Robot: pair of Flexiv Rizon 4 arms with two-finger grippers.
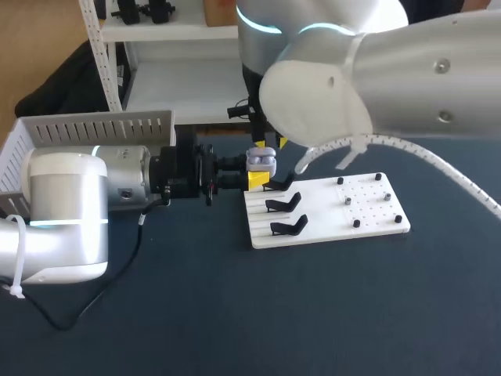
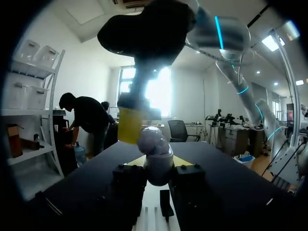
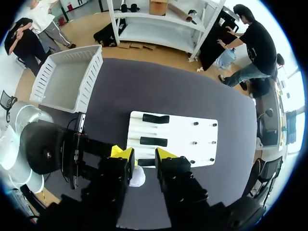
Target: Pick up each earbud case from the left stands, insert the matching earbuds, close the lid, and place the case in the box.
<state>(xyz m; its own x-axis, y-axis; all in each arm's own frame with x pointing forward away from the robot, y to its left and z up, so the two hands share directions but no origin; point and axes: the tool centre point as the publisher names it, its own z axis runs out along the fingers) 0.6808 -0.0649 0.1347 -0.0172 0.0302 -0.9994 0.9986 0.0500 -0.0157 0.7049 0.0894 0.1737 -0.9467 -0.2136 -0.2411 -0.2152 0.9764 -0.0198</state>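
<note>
- Checking layout: box (image 1: 94,125) sits far left, well apart from the work; white board (image 1: 376,225) with black stands (image 1: 286,204) lies just beside both grippers.
- Left gripper (image 2: 159,166) lies level, clamped on the earbud case (image 1: 262,161) from two sides, at the board's left edge.
- Right gripper (image 3: 144,154) hangs directly over the case, fingers slightly apart, nothing visible between them.
- Case long axis is upright, mouth facing up at the right gripper, so insertion looks like straight down.
- Lid looks raised; can't confirm.
</note>
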